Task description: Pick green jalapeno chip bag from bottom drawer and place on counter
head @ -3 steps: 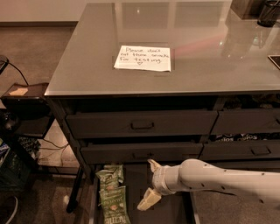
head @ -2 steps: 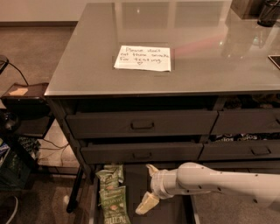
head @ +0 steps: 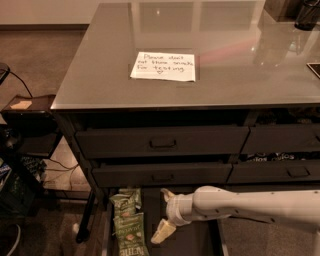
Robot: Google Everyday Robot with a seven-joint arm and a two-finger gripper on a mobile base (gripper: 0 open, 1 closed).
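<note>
Green jalapeno chip bag [head: 132,234] lies flat along the left side of the bottom drawer [head: 195,242], its white block lettering at the near end. It is just inside the drawer's left wall. Behind it, toward the cabinet, sits paler green packaging [head: 125,201], touching or overlapping the bag's far end. It is crumpled together, and I cannot tell whether that is one bag or two.

My gripper [head: 164,213] hangs over the drawer's dark floor, just to the right of the bag and not touching it. My two pale fingers [head: 163,232] are spread wide, one pointing up toward the cabinet and one down toward the near edge, with nothing held between them. My white forearm reaches in from the right across the drawer. Nothing lies between my fingers and the bag.

Above the drawer I count four dark drawer fronts [head: 160,142], two on the left and two on the right. Through the gap between the right-hand pair some dark packets with pale lettering [head: 270,157] show.

On the counter [head: 95,80] I see one white handwritten note [head: 163,66] and one dark cup [head: 306,14] in the far right corner. One flat dark object [head: 315,69] sits at the right edge.

To the left of the cabinet stands a low dark shelf [head: 37,120] with a small tan item [head: 22,104] on top. Cables [head: 62,167] trail on the floor beside it.
</note>
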